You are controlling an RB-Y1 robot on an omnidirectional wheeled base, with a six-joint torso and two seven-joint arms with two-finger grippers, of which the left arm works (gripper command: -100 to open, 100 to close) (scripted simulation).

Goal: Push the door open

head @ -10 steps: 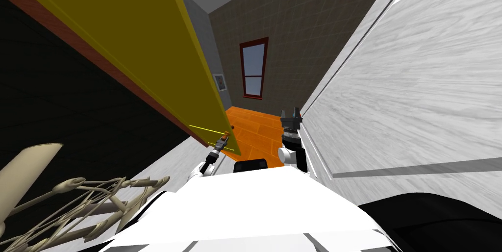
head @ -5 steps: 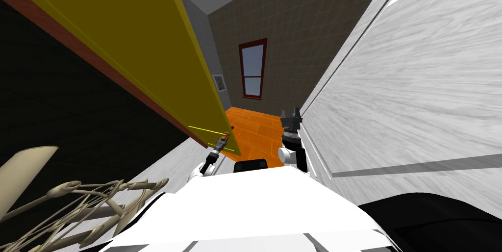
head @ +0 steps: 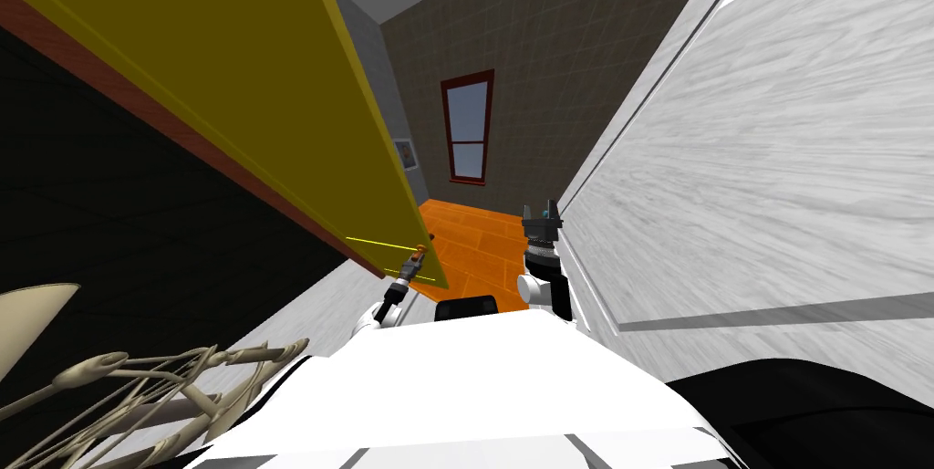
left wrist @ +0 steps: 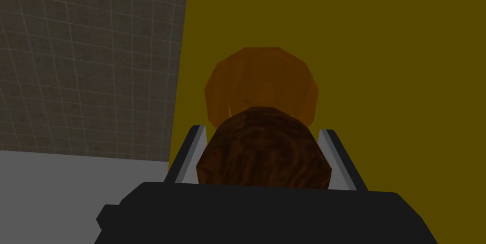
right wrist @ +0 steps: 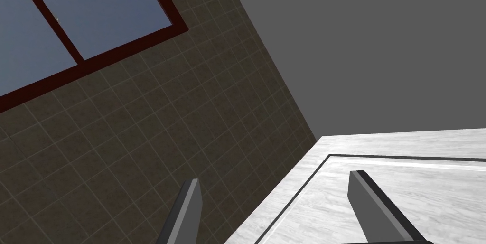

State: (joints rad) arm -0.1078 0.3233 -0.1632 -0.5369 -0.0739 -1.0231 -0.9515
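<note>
Door stands partly open, I judge; my left hand clamps its knob; more pushing is left.

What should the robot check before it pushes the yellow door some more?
1. Left gripper shut on the brown knob: ok.
2. Yellow door standing ajar: ok.
3. Gap past the door's edge shows the orange floor beyond: ok.
4. Right gripper open, holding nothing: ok.
5. Right gripper apart from the white panel beside it: cannot tell.
6. Room behind the door for it to swing: cannot tell.
</note>
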